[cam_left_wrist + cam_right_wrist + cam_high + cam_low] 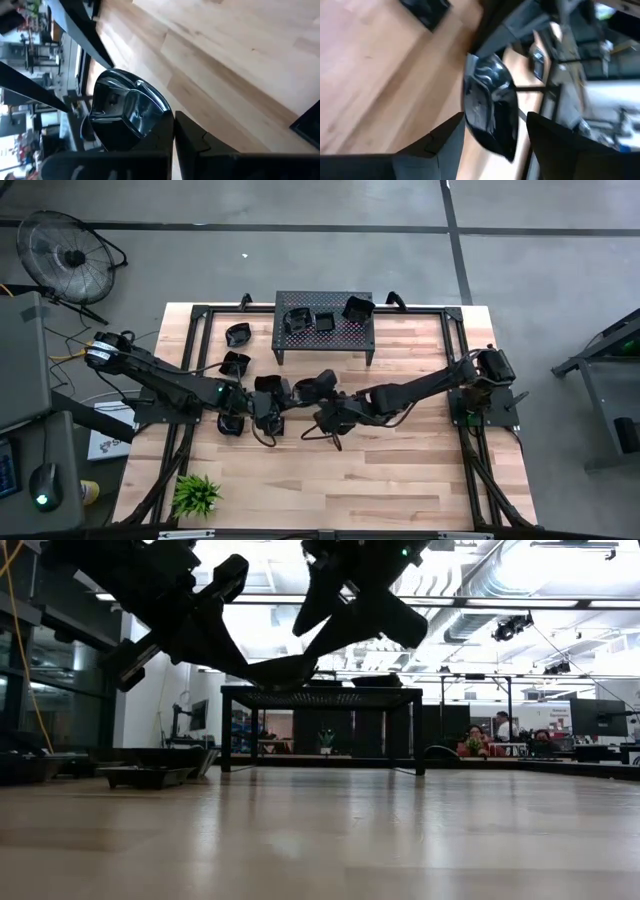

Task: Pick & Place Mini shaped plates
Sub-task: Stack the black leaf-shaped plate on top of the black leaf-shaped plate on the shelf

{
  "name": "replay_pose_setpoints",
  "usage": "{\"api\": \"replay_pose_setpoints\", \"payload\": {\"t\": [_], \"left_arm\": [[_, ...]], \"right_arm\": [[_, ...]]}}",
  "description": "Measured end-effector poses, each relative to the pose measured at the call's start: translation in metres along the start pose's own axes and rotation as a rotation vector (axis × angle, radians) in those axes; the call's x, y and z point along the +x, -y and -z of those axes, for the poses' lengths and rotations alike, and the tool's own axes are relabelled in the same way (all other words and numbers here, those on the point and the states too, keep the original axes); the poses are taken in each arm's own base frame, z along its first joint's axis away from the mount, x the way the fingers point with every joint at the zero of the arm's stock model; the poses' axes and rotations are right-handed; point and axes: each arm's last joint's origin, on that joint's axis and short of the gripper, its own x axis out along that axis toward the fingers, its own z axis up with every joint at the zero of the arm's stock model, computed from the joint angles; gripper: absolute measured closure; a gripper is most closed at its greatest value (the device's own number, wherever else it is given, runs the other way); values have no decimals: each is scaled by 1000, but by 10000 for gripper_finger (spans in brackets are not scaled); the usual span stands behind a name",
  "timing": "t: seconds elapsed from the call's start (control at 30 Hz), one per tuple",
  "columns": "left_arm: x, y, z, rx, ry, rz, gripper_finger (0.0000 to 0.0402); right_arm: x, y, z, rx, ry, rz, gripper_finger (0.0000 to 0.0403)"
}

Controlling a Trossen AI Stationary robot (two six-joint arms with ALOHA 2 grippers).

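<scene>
A glossy plate [127, 112] is pinched by the left gripper [272, 395] above mid-table; the right gripper [322, 387] is part open and empty, just beside. Directly behind stands the perforated stand [325, 330], carrying three plates; two more [236, 348] lie beside it.

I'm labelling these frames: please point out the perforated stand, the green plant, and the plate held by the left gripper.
perforated stand [340, 332]: high view, bare mesh top.
green plant [197, 494]: high view, leaf cluster centre.
plate in left gripper [127, 112]: left wrist view, glossy underside.
</scene>
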Motion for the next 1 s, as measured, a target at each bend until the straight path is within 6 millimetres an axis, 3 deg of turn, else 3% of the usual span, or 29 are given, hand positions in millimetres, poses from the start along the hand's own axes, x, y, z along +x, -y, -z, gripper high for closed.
{"api": "replay_pose_setpoints", "payload": {"t": [0.23,0.47,0.63,0.83,1.0], "left_arm": [[0,-1,2,-23,-59,-40,401],[-1,-6,3,-31,-141,-95,401],[-5,-23,-4,-52,-175,-158,401],[-13,-39,-6,1,-299,-172,401],[-18,-50,-7,19,-370,-186,401]], "right_arm": [[-16,3,0,72,-83,126,197],[-23,5,8,279,-177,230,202],[-20,2,18,456,-213,174,202],[-16,-2,26,649,-234,-12,207],[-8,-18,36,695,-237,-95,213]]}}
